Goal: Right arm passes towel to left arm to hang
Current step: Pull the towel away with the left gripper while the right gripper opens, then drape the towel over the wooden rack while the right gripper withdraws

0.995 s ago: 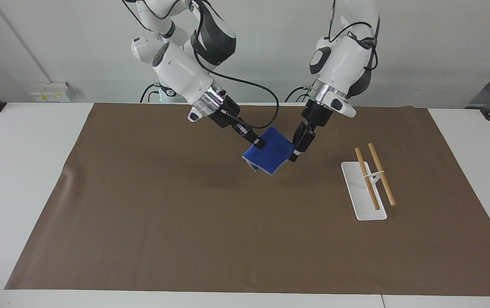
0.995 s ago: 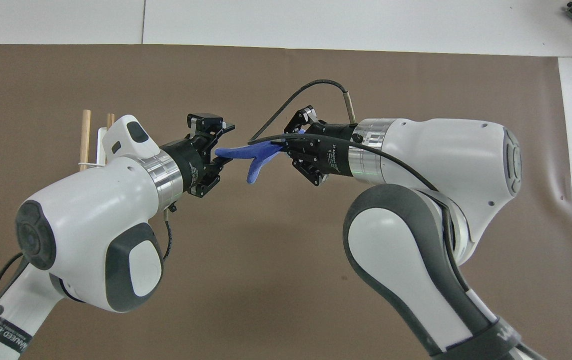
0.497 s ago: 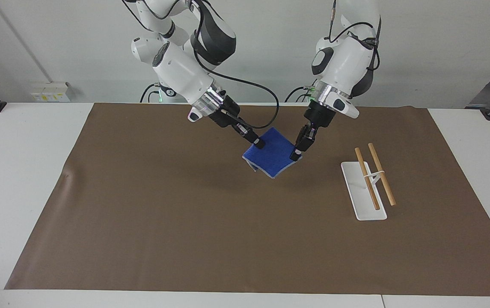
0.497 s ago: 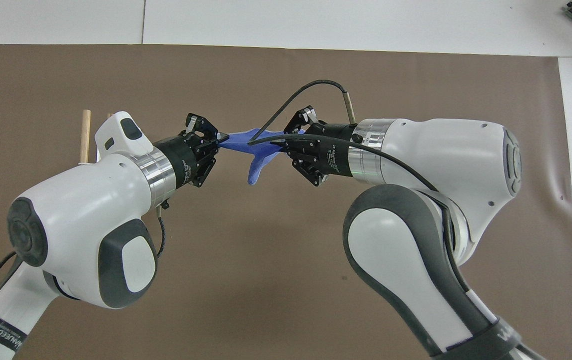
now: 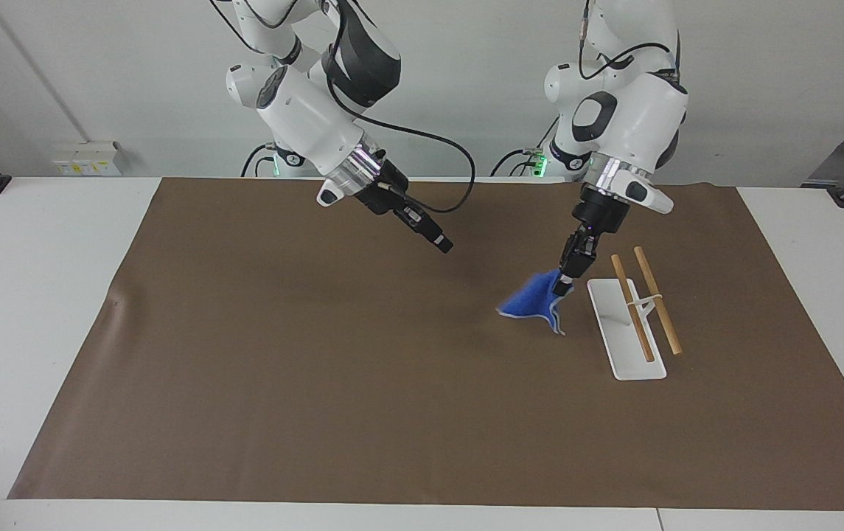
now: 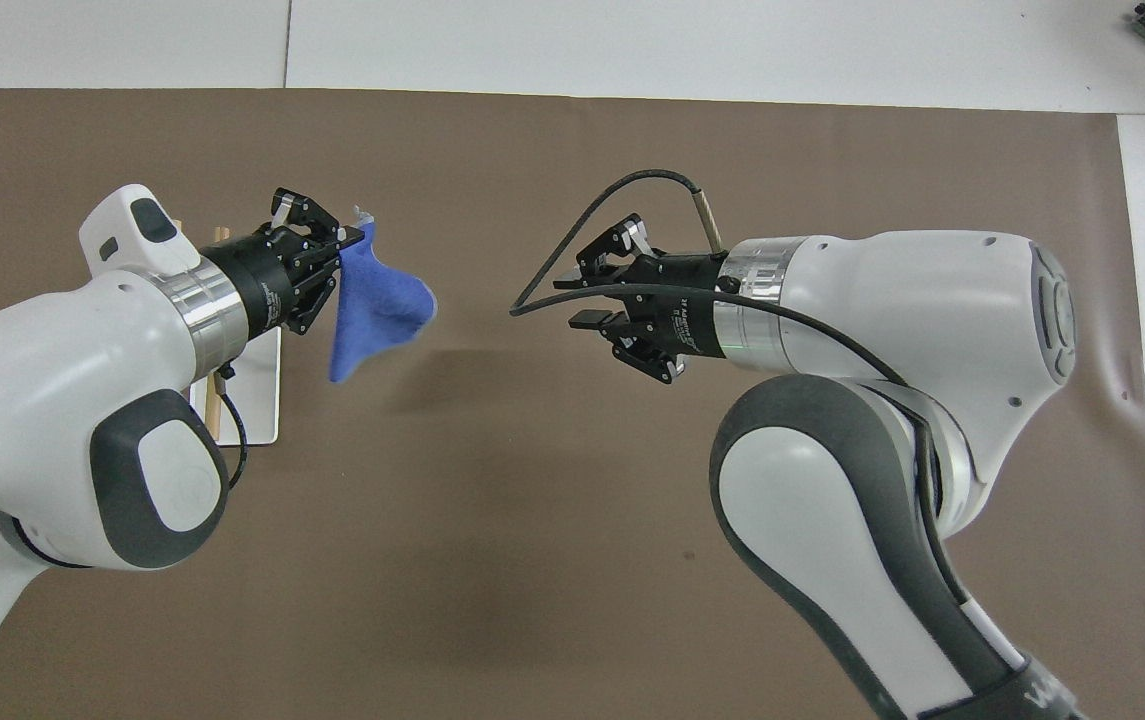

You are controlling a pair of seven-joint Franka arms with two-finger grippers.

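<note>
The blue towel (image 5: 531, 302) (image 6: 372, 308) hangs crumpled from one corner, and my left gripper (image 5: 562, 286) (image 6: 350, 238) is shut on that corner. It hangs over the brown mat, right beside the rack (image 5: 626, 330), on the side toward the right arm's end. The rack is a white base plate carrying two wooden rods (image 5: 656, 299). My right gripper (image 5: 445, 245) (image 6: 577, 302) stands open and empty over the middle of the mat, well apart from the towel. In the overhead view the left arm hides most of the rack (image 6: 254, 400).
A brown mat (image 5: 318, 383) covers most of the white table (image 5: 38, 295). A black cable (image 6: 582, 215) loops from the right wrist past its fingers. Wall sockets (image 5: 86, 157) sit at the table's edge toward the right arm's end.
The left gripper shut on the towel, the right gripper let go and opened. The left arm then carried the towel away from the right gripper to beside the rack.
</note>
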